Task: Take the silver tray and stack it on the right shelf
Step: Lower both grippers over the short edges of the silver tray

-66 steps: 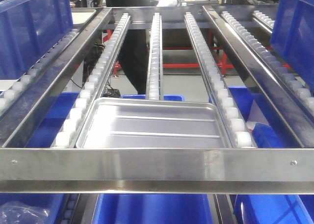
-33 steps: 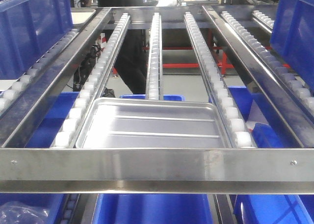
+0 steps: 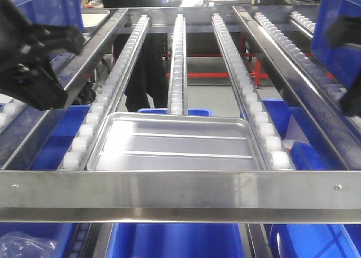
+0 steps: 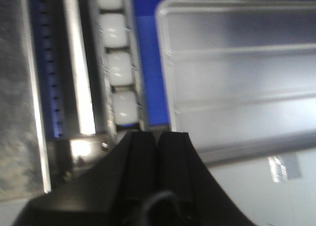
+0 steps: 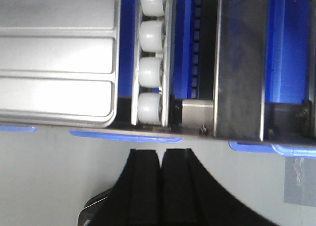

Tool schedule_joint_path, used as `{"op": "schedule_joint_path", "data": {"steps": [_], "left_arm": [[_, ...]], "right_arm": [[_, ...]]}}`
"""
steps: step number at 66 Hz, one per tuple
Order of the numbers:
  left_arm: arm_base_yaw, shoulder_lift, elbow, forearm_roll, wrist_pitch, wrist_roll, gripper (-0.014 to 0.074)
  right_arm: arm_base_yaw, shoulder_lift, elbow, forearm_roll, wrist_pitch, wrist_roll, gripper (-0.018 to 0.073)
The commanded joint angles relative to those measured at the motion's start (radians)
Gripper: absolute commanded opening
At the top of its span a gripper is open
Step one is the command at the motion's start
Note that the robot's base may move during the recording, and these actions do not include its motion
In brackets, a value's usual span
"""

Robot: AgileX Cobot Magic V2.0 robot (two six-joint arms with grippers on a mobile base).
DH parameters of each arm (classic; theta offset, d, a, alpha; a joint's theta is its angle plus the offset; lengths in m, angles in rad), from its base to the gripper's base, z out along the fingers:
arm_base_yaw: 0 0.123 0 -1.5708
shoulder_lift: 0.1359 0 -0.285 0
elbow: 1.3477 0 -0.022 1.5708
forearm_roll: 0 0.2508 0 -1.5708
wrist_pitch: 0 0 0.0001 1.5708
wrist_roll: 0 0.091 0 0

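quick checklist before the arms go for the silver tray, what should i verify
1. silver tray lies flat between the roller rails, against the front crossbar: ok.
2. left gripper open for a grasp: not ok, fingers pressed together.
3. right gripper open: not ok, also shut.
4. Both grippers empty: ok.
5. Area behind the rails free of people: not ok, a person stands there.
6. Clearance of the grippers above the tray: cannot tell.

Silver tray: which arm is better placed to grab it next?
Probably left: the left gripper, shut, lines up with the rim of the silver tray; the right gripper faces the rollers.
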Motion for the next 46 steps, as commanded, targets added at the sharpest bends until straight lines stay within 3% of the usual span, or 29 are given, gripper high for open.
{"op": "schedule_joint_path", "data": {"steps": [1,6,8,11,16,20,25,31,38,46], "left_arm": [[-0.032,0.023,-0.086,0.231,0.032,-0.235,-0.0092],[-0.068,0.058,-0.128,0.365,0.112,-0.37,-0.0092],[-0.08,0.067,-0.138,0.381,0.128,-0.394,-0.0092],[-0.087,0.081,-0.154,0.374,0.134,-0.41,-0.0092],[-0.088,0.106,-0.182,0.296,0.142,-0.41,-0.0092],[-0.086,0.126,-0.206,0.247,0.161,-0.407,-0.0092],[-0.086,0.147,-0.234,0.244,0.181,-0.392,-0.0092],[-0.086,0.174,-0.286,0.217,0.231,-0.347,-0.0092],[-0.066,0.211,-0.345,0.121,0.296,-0.312,-0.0092],[-0.023,0.251,-0.391,-0.089,0.288,-0.065,-0.0092]], "right_arm": [[0.037,0.06,-0.092,-0.079,-0.048,0.092,0.006],[0.079,0.126,-0.145,-0.161,-0.033,0.193,0.006],[0.092,0.159,-0.165,-0.199,-0.023,0.228,0.006],[0.109,0.2,-0.203,-0.244,0.001,0.283,0.006],[0.133,0.284,-0.275,-0.29,0.077,0.364,0.006],[0.142,0.354,-0.336,-0.287,0.144,0.365,0.006],[0.145,0.418,-0.406,-0.284,0.203,0.349,0.0058],[0.145,0.486,-0.496,-0.251,0.237,0.291,0.0059],[0.134,0.535,-0.551,-0.175,0.235,0.248,0.0059],[0.116,0.56,-0.566,-0.114,0.223,0.215,0.0059]]}}
